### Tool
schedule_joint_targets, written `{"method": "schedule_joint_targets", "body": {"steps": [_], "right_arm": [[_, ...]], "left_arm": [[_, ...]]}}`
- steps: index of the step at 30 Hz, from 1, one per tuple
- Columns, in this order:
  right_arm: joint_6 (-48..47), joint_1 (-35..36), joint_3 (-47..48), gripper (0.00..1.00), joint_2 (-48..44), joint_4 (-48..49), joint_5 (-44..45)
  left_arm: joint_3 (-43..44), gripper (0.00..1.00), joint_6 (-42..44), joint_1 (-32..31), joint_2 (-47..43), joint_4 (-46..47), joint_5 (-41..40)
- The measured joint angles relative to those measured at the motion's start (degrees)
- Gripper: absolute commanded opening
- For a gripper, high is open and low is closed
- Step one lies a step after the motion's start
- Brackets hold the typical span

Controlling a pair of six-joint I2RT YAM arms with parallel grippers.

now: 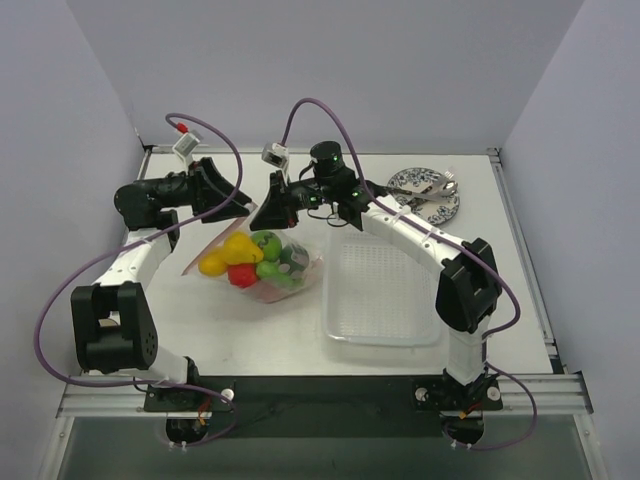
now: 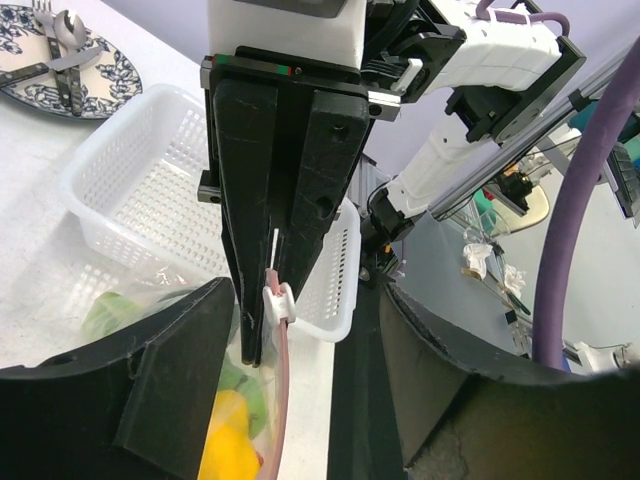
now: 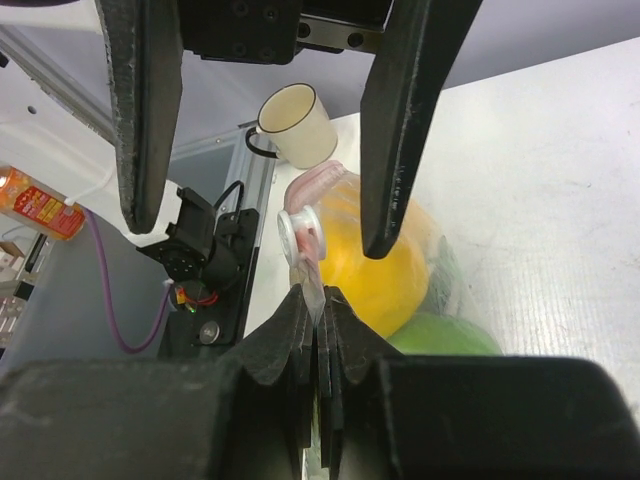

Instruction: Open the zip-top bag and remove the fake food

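The zip-top bag [image 1: 262,268] lies left of centre on the table, its pinkish zip strip [image 2: 282,380] raised toward both grippers. Inside is the fake food: two yellow pieces [image 1: 235,255], a red one [image 1: 243,277] and several green ones [image 1: 268,243]. My right gripper [image 3: 320,300] is shut on the bag's edge just beside the white slider [image 3: 300,232]. My left gripper [image 2: 305,330] faces it, open, its fingers [image 3: 405,130] standing either side of the slider [image 2: 278,303] without touching it. Yellow food [image 3: 385,260] and green food [image 3: 440,335] show through the plastic.
A white mesh tray [image 1: 380,290] stands right of the bag, close under the right arm. A blue-patterned plate with cutlery [image 1: 425,192] sits at the back right. A cream mug [image 3: 295,125] shows beyond the bag in the right wrist view.
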Motion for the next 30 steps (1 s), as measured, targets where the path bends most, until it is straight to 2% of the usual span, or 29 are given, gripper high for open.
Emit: {"method": "schedule_joint_targets", "body": {"steps": [3, 4, 6, 18, 21, 23, 24, 26, 30], "right_arm": [[0.3, 0.0, 0.0, 0.00, 0.2, 0.0, 0.0], [0.3, 0.0, 0.0, 0.00, 0.2, 0.0, 0.0], [0.3, -0.1, 0.2, 0.00, 0.2, 0.0, 0.0], [1.3, -0.4, 0.8, 0.00, 0.2, 0.0, -0.1], [1.7, -0.4, 1.6, 0.00, 0.6, 0.1, -0.2], [1.9, -0.4, 2.3, 0.00, 1.1, 0.3, -0.3], [2.1, -0.4, 2.3, 0.00, 1.3, 0.3, -0.3], [2.4, -0.4, 2.3, 0.00, 1.6, 0.5, -0.9], [2.8, -0.7, 2.3, 0.00, 1.7, 0.7, -1.0]], "left_arm": [[-0.6, 0.53, 0.6, 0.0, 0.0, 0.0, 0.0], [-0.8, 0.35, 0.8, 0.0, 0.0, -0.1, 0.0], [-1.2, 0.27, 1.2, 0.0, 0.0, -0.2, 0.0], [-0.6, 0.31, 2.7, -0.2, 0.4, 0.0, -0.2], [-0.5, 0.37, 2.6, -0.6, 0.6, 0.0, -0.2], [-0.5, 0.30, 2.5, -1.2, 0.9, 0.0, -0.2], [-0.5, 0.14, 2.4, -1.5, 0.9, 0.0, -0.2], [-0.5, 0.02, 2.6, -1.8, 1.2, -0.2, -0.2], [-0.4, 0.02, 2.6, -1.7, 1.5, -0.1, -0.2]]}}
